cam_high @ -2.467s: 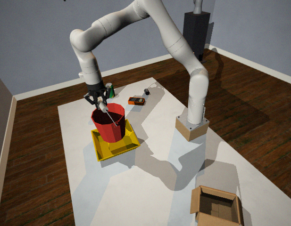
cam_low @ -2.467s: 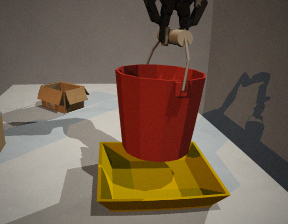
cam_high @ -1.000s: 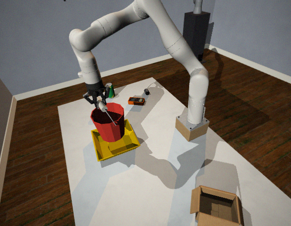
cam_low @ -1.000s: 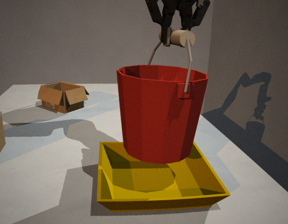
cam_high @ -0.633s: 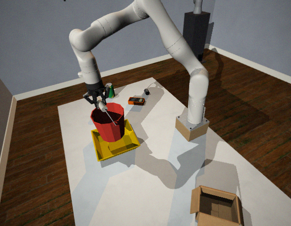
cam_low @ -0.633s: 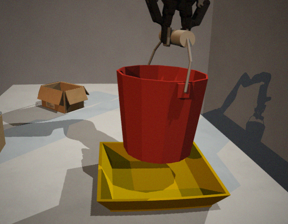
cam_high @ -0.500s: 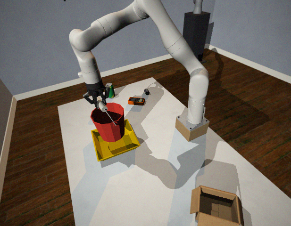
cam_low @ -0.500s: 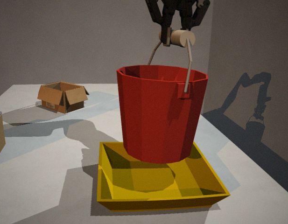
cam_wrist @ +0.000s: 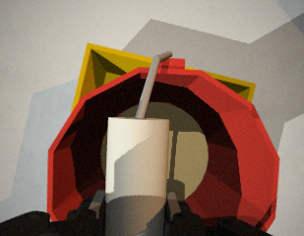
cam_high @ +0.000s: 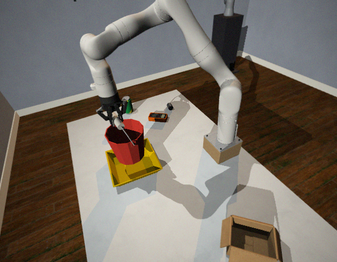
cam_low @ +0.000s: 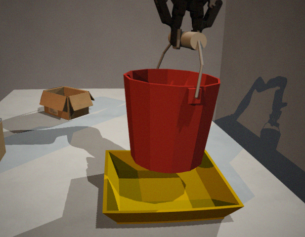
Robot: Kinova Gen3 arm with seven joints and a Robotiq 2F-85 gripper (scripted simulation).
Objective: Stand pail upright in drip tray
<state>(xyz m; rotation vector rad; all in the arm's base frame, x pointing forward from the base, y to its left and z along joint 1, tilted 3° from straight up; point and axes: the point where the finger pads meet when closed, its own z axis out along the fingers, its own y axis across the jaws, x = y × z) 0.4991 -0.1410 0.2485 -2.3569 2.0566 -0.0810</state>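
The red pail point(cam_high: 125, 143) hangs upright from its wire bail. My gripper point(cam_high: 114, 117) is shut on the bail's pale wooden grip point(cam_low: 189, 40). The pail point(cam_low: 170, 119) hangs over the yellow drip tray point(cam_low: 167, 188), with its base about level with the tray's rim and above the tray's floor, toward the far side. In the wrist view the grip point(cam_wrist: 137, 157) fills the middle, with the pail's open mouth point(cam_wrist: 166, 152) below it and the tray's corners point(cam_wrist: 99, 61) showing beyond the rim. My fingertips are mostly hidden by the grip.
A green can point(cam_high: 128, 105), an orange handheld meter point(cam_high: 157, 116) and a small dark object point(cam_high: 170, 106) lie behind the tray. The arm's base block point(cam_high: 222, 146) stands to the right. An open cardboard box point(cam_high: 252, 239) sits at the near right.
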